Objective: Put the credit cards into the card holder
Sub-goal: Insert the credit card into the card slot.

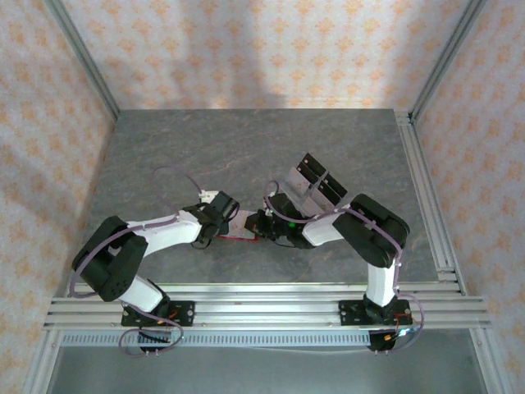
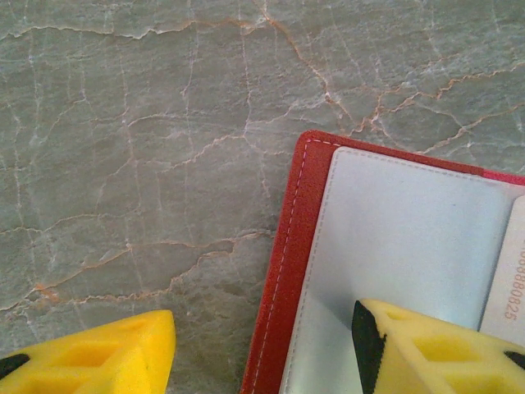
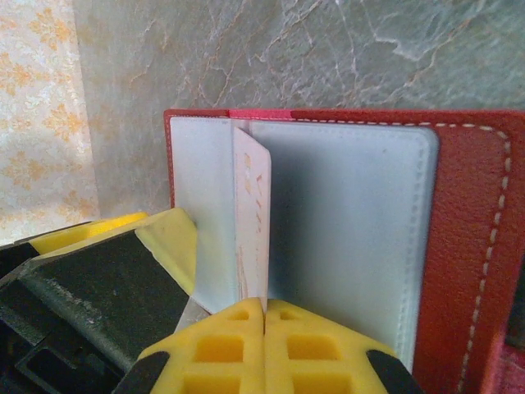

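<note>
Shut on a thin pinkish card [image 3: 253,217] at the red folding wallet [image 3: 469,246], the right end effector [image 3: 264,316] could miss the pale pocket [image 3: 344,222] if the half-open left end effector [image 2: 262,341] lets it slide.

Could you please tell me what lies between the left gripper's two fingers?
In the left wrist view, the left gripper's open fingers straddle the card holder's red edge and a strip of bare table.

White-black arms [image 1: 160,234], purple cables [image 1: 176,172], yellow fingers [image 3: 238,349] (perhaps foam)
</note>
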Tool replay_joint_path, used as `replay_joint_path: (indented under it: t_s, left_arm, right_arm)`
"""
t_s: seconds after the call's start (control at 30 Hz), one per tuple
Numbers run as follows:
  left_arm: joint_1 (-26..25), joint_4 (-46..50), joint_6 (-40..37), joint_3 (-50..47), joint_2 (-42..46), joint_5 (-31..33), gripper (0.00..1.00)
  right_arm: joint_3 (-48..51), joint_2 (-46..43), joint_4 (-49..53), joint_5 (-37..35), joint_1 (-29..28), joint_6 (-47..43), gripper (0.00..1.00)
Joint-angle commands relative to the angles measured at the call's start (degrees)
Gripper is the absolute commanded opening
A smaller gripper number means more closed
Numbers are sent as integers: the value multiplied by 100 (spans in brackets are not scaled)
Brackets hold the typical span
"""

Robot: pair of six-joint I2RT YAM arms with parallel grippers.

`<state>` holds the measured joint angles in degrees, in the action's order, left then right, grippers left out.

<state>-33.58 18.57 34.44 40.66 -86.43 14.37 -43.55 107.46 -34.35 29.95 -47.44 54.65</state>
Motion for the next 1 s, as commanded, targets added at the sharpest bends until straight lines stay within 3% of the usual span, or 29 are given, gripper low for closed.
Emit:
replay_joint_path:
  t_s: [0.0,0.4,0.6,0.7,0.97]
  left_arm:
    - [70,-80,54,-70,-76,197,60]
    - [112,217,128,69,185,314,61]
    - [599,530,204,99,397,445,62]
    - [828,534,120,74,378,342,62]
    - [862,192,28,-116,313,-15,62]
  right_arm:
    - [-25,99,119,-35,-42,7,0]
    - [-259,445,147,143,-44,68,0]
    - [-286,467,226,120,-46,38,0]
    - [-294,464,253,107,-46,37,0]
    - [-380,426,516,64,-44,-87,0]
